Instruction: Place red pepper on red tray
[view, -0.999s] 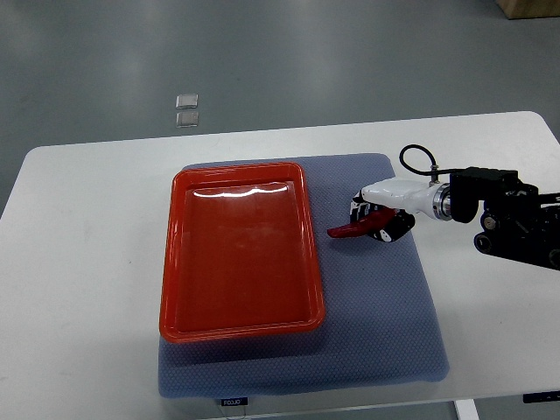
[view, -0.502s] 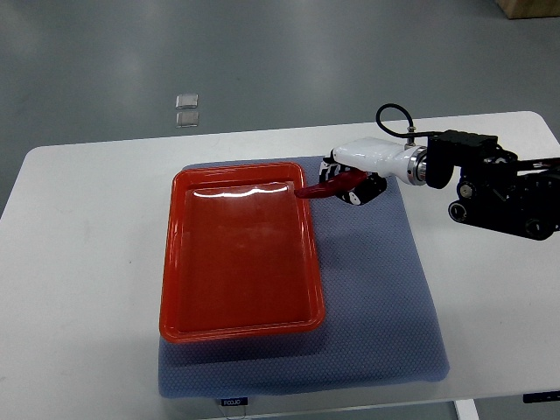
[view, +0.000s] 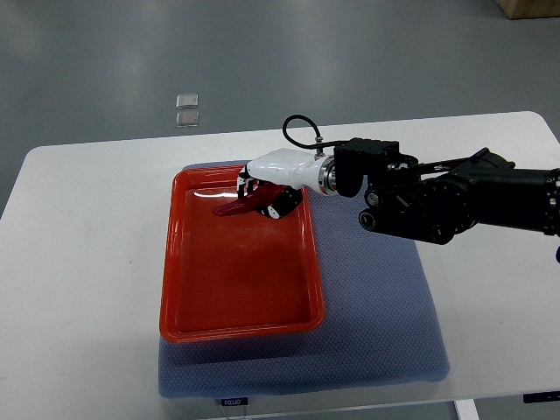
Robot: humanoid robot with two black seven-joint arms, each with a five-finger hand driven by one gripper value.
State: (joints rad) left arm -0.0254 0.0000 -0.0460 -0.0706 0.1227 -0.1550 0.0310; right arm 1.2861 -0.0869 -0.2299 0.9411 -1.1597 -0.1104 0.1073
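1 red tray (view: pixel 236 289) lies on a blue-grey mat (view: pixel 376 315) on the white surface (view: pixel 79 262). Over the tray's far right corner, the right hand (view: pixel 262 192) grips the red pepper (view: pixel 234 208), whose tip points toward the tray's left side.
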